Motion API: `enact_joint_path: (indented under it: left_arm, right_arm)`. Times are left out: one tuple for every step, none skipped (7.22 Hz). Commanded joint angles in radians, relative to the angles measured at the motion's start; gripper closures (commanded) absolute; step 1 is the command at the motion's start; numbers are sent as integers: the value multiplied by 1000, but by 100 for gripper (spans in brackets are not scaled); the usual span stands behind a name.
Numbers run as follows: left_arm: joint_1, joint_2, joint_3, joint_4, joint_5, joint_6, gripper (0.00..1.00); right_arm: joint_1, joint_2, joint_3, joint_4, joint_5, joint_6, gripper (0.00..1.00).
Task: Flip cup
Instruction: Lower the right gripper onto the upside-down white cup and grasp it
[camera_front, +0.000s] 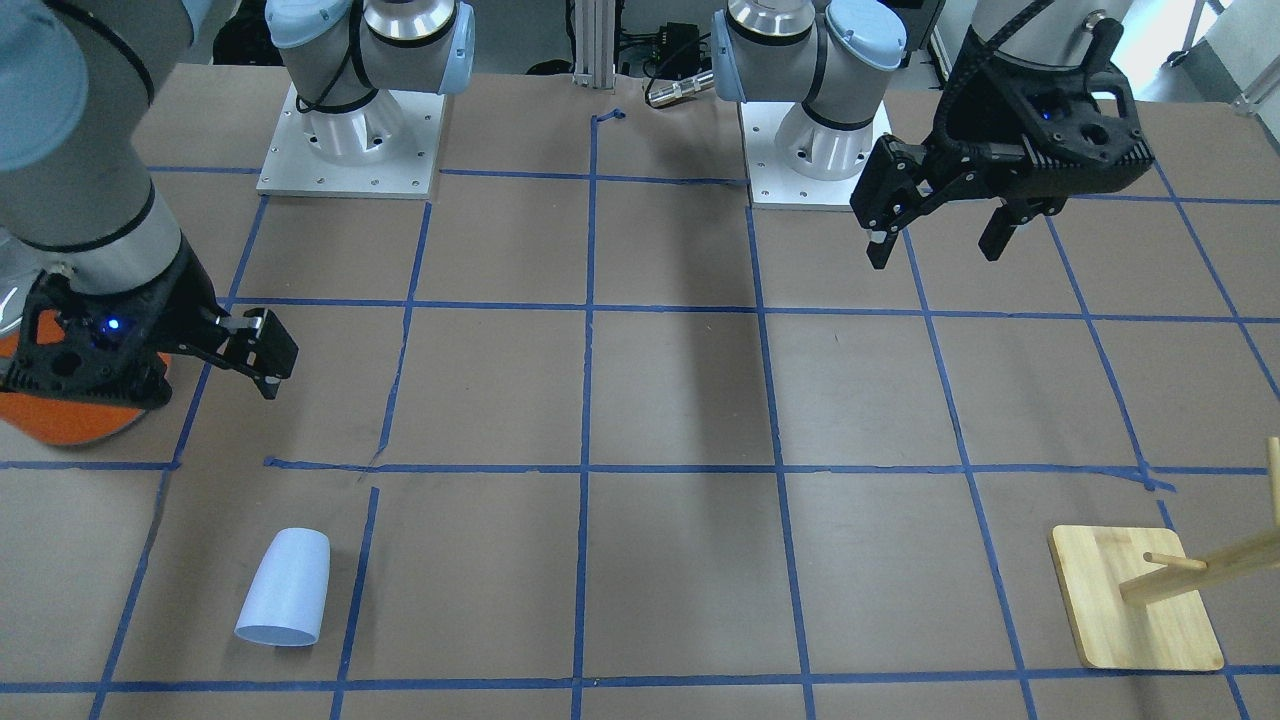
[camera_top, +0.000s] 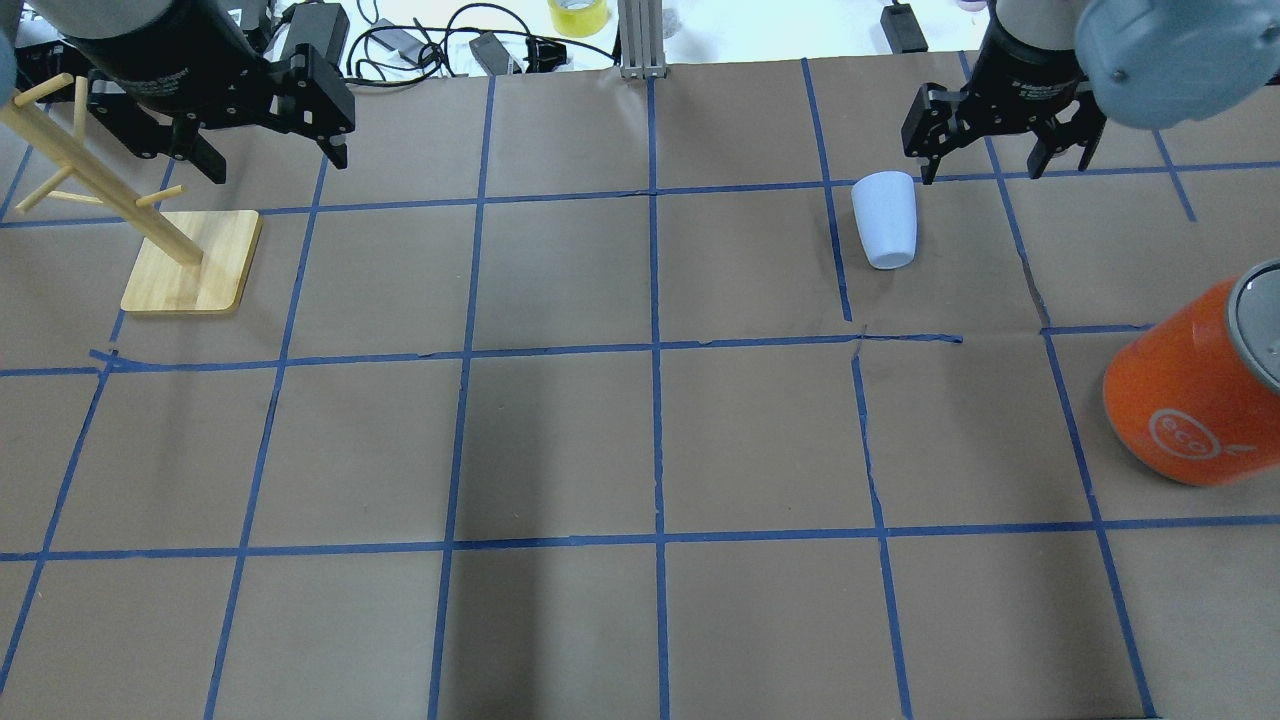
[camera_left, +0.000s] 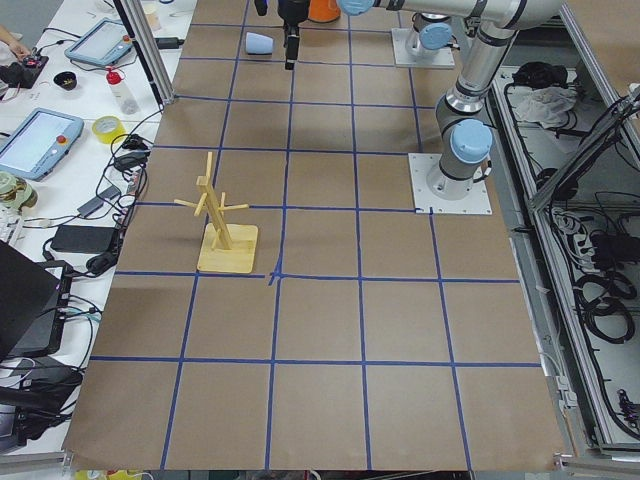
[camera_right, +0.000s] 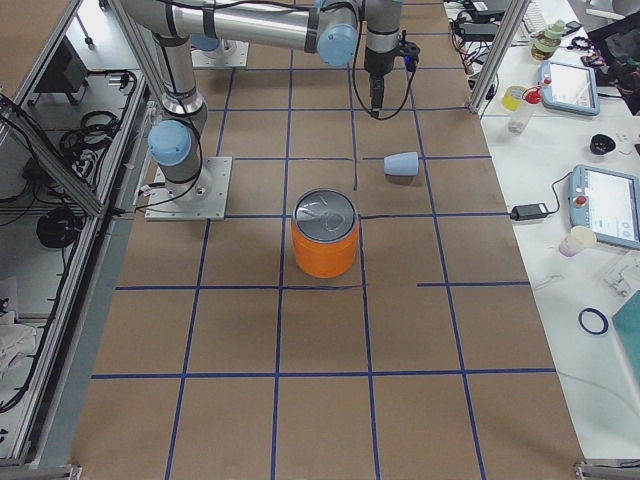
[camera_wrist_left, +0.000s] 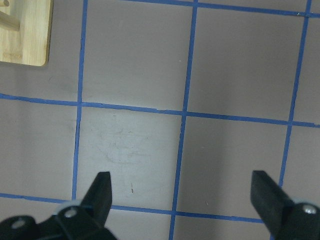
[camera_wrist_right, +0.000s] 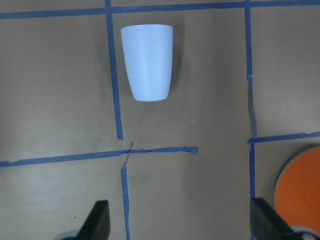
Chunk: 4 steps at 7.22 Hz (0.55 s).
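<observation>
The cup (camera_top: 885, 220) is pale blue-white and lies on its side on the brown table, wide rim pointing away from the robot base. It also shows in the front view (camera_front: 285, 588), the right side view (camera_right: 401, 163) and the right wrist view (camera_wrist_right: 147, 62). My right gripper (camera_top: 980, 172) is open and empty. It hangs above the table close to the cup and does not touch it; its fingers (camera_wrist_right: 97, 222) frame the bottom of the wrist view. My left gripper (camera_top: 278, 160) is open and empty, high over the far left of the table (camera_front: 937, 250).
A large orange canister (camera_top: 1190, 400) with a silver top stands on the robot's right, near the right arm (camera_right: 325, 250). A wooden peg stand on a square base (camera_top: 190, 260) stands under the left gripper's side (camera_front: 1135, 600). Blue tape lines grid the table.
</observation>
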Motion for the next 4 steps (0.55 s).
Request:
enact_joint_path:
  left_arm:
    - [0, 0, 3, 0, -1, -1, 0]
    - [0, 0, 4, -2, -4, -1, 0]
    - [0, 0, 9, -2, -35, -2, 0]
    - [0, 0, 10, -2, -27, -5, 0]
  right_arm:
    - [-1, 125, 35, -215, 4, -6, 0]
    - [-1, 174, 45, -305, 4, -6, 0]
    - [-3, 223, 45, -376, 4, -6, 0]
    - [-4, 272, 43, -412, 5, 9, 0]
